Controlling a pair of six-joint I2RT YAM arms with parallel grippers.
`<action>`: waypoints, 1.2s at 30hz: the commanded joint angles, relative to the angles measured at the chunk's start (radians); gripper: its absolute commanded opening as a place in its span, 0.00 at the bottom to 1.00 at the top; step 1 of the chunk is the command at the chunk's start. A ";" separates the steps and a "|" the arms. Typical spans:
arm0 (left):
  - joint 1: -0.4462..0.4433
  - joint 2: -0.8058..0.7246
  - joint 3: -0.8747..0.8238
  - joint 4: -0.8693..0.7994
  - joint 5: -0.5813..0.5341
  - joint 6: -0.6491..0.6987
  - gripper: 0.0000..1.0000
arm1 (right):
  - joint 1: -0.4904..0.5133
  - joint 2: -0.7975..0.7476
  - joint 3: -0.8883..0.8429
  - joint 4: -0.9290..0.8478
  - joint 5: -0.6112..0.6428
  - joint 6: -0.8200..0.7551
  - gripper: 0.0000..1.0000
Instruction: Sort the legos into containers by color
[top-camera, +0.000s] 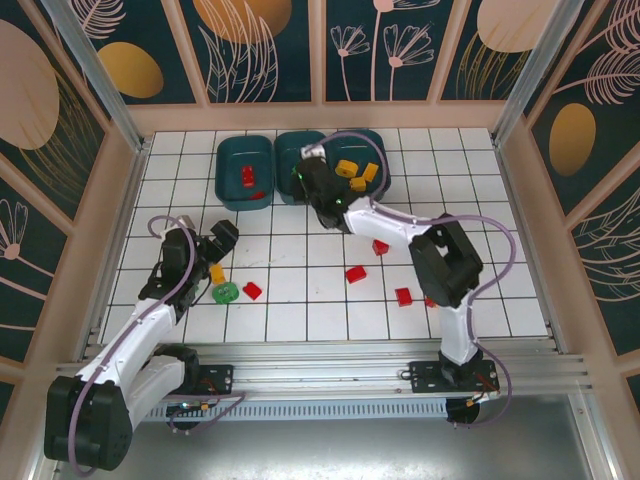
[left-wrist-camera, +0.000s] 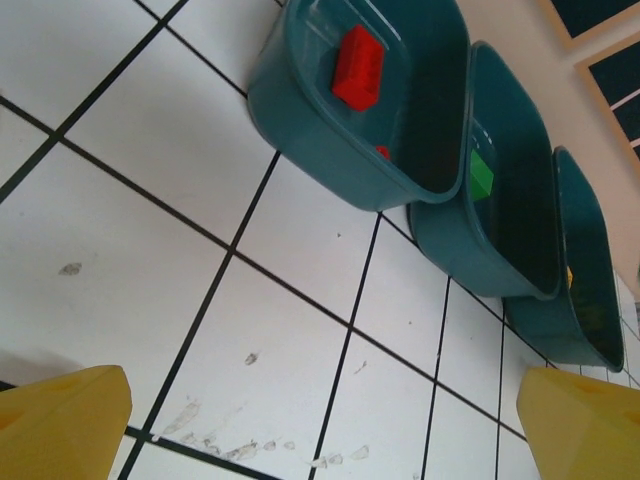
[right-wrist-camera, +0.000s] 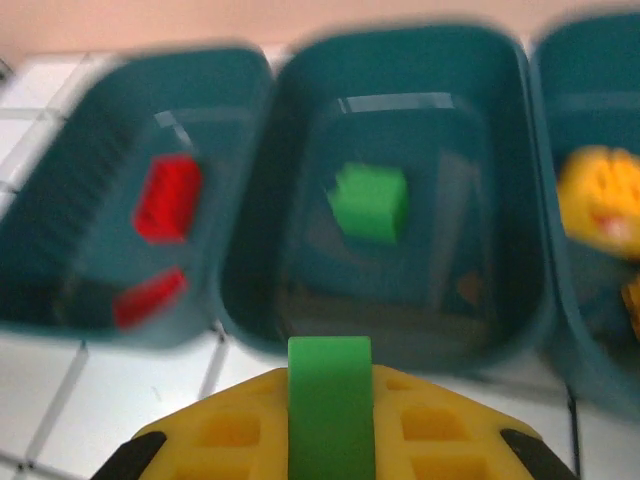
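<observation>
Now right gripper (top-camera: 311, 175) clamped on a green brick (right-wrist-camera: 329, 395), hanging at the near rim of the middle tub (right-wrist-camera: 480, 200), second green brick (right-wrist-camera: 370, 203) already inside. Left gripper (left-wrist-camera: 320, 425) wide open, empty, well above the tiled floor (left-wrist-camera: 150, 200) near left. Risk: release this close to the rim and the brick clips it, bouncing to the floor or into the red tub (right-wrist-camera: 60, 180) on the left. Right wrist view gives the grip, which the top view hides under the wrist; top view gives loose red bricks (top-camera: 356, 273) near right
</observation>
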 joint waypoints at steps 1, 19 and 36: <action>0.001 -0.014 -0.012 -0.051 0.051 0.029 0.99 | -0.035 0.143 0.154 -0.104 -0.048 -0.050 0.17; 0.000 0.021 0.034 0.002 0.128 0.038 0.99 | -0.078 0.143 0.289 -0.192 -0.092 -0.071 0.41; -0.089 0.259 0.023 0.341 0.254 -0.045 0.98 | -0.228 -0.409 -0.612 -0.009 -0.125 -0.039 0.67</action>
